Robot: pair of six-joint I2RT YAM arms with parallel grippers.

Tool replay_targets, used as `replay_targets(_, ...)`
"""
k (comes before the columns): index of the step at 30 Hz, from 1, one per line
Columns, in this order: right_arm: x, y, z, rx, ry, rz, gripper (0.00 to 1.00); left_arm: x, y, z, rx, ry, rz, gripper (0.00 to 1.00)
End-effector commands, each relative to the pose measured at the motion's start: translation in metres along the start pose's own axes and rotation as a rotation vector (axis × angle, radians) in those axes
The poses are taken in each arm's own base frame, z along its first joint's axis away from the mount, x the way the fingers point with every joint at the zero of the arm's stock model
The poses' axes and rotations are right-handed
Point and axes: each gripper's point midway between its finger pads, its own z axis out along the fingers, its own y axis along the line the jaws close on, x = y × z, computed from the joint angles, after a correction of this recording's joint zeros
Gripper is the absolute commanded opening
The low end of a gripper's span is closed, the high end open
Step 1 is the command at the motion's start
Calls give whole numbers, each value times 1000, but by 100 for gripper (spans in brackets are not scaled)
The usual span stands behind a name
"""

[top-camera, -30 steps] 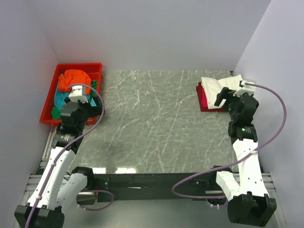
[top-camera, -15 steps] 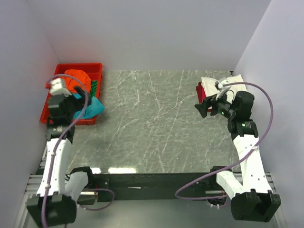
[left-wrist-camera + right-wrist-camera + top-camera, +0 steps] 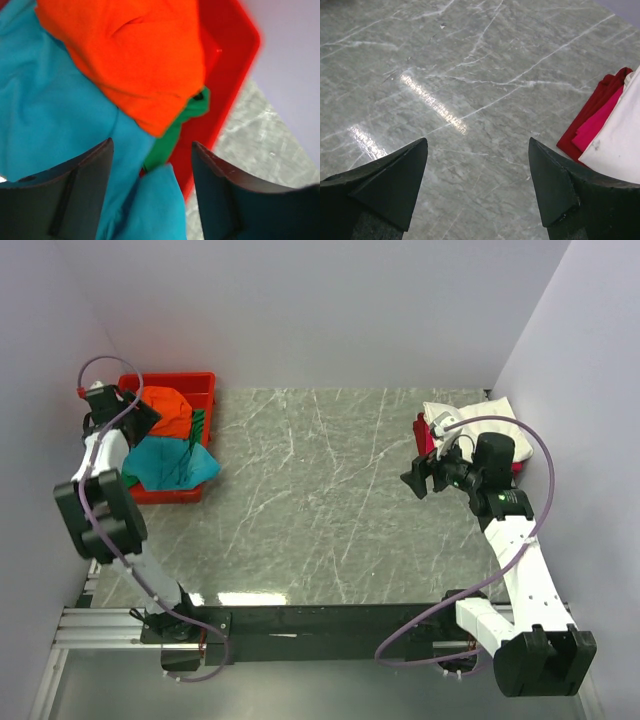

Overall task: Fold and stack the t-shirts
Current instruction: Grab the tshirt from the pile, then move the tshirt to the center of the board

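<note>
Orange t-shirt (image 3: 165, 408) is lying atop the teal t-shirt (image 3: 160, 462) and green t-shirt (image 3: 172, 136) in the red tray (image 3: 196, 382), at the tabletop's (image 3: 320, 510) far left corner. We are seeing the left gripper (image 3: 150, 150) hovering over them, jaws apart, pinching nothing. The right gripper (image 3: 477, 145) is hanging open over bare tabletop, near the white t-shirt (image 3: 468, 414) stacked on the magenta-red t-shirt (image 3: 429, 443) at the far right edge.

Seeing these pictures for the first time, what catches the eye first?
The red tray at the far left of the table, where an orange t-shirt lies on a teal t-shirt that spills over the rim. The left gripper hangs open above them. At the far right, a white t-shirt lies on a magenta-red t-shirt.
</note>
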Motion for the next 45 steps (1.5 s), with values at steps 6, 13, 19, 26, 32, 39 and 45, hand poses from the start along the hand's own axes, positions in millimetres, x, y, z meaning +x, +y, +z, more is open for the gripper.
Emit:
replay_targets(6, 3, -4, 2, 3, 26, -27, 86, -12, 3, 71, -30, 80, -51, 64)
replay_targets(13, 9, -10, 1, 11, 31, -4, 86, -4, 13, 112, -48, 114, -56, 49)
replay_targets(19, 12, -16, -1, 32, 34, 5, 86, -34, -20, 94, 63, 49, -31, 2)
replay_targets(26, 11, -19, -3, 43, 27, 0, 86, -111, -119, -16, 356, -139, 32, 1)
replay_targets(32, 13, -22, -5, 57, 23, -2, 85, -119, -219, -138, 653, -221, 151, 0)
replay_targets(39, 10, -31, -17, 93, -6, 5, 85, -38, -309, -270, 943, -174, 292, 0)
replay_targets(45, 10, -40, -26, 133, -24, 21, 85, 25, -345, -379, 1196, -136, 355, 0)
